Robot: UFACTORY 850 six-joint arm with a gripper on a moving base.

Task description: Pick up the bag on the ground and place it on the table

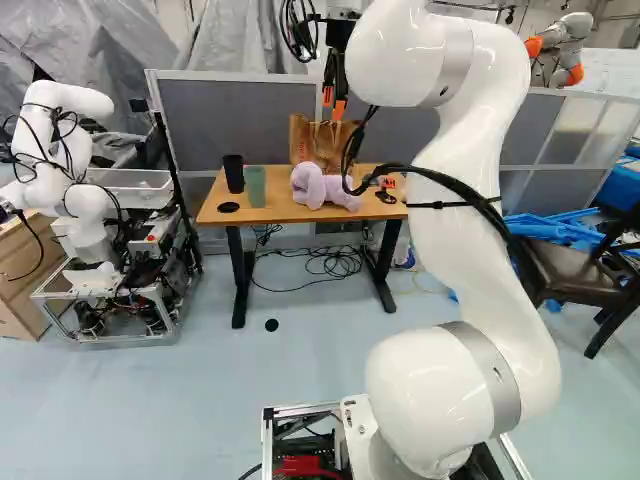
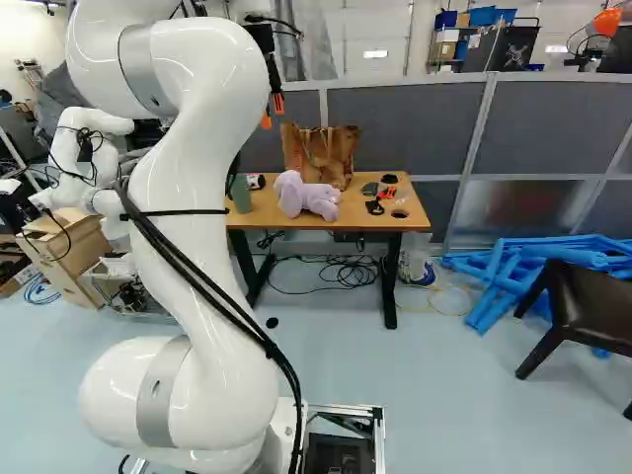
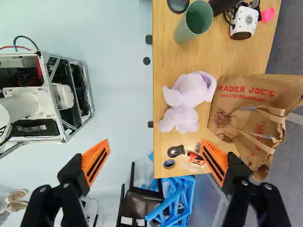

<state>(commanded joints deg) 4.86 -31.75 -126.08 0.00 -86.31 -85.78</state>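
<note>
A wooden table [image 1: 270, 214] holds a paper bag [image 2: 321, 153] at its far side, likely its intended spot; the released gripper [image 3: 155, 144] hangs empty.

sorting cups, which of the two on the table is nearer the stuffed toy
The green cup. It stands between the lavender stuffed toy and the black cup, which is farther off.

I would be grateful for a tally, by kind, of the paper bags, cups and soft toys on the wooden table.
Paper bag: 1
Cups: 2 (green cup, black cup)
Soft toy: 1
Total: 4
</note>
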